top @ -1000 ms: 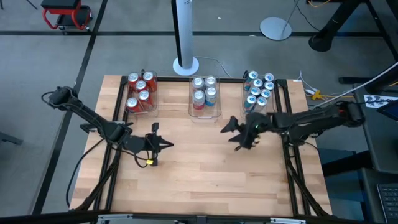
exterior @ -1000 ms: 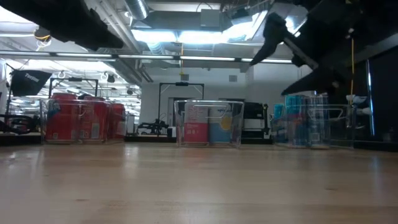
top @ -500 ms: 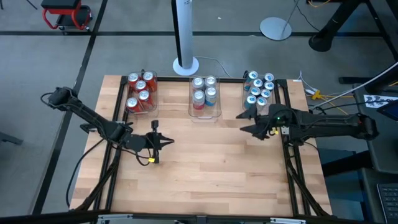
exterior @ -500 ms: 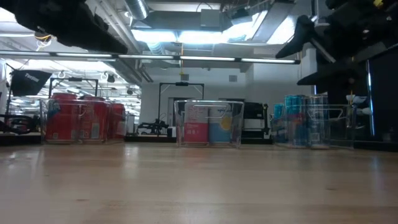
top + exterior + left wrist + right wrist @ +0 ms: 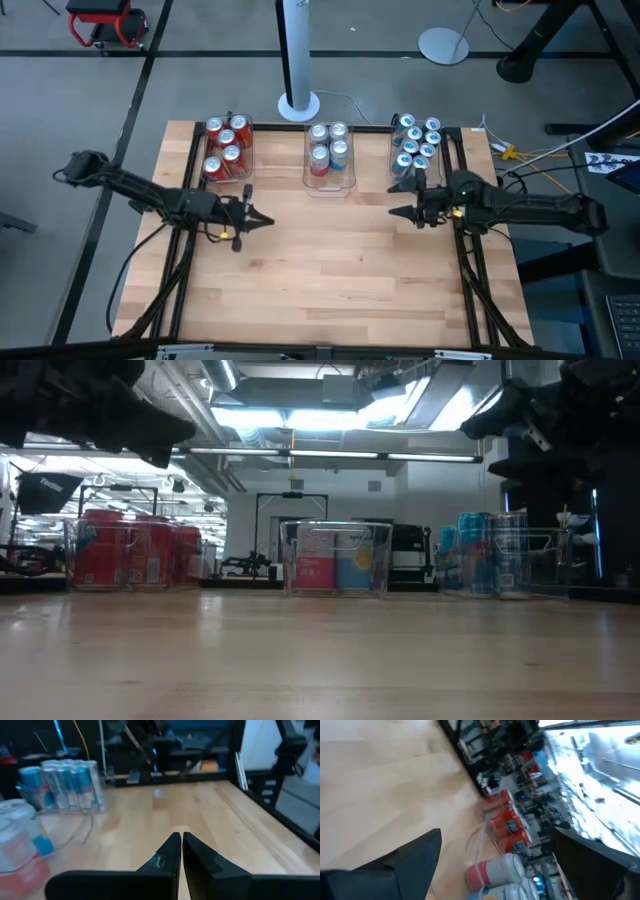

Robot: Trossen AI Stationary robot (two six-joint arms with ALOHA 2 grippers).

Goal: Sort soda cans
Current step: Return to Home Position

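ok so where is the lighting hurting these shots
Low view: bright ceiling lights backlight the scene, leaving the left gripper and right gripper as dark silhouettes. Right wrist view: glare whites out the room past the red cans. High view: even light on the table, only faint shadows.

Left end effector (image 5: 268,220) closed — right end effector (image 5: 394,212) spread.
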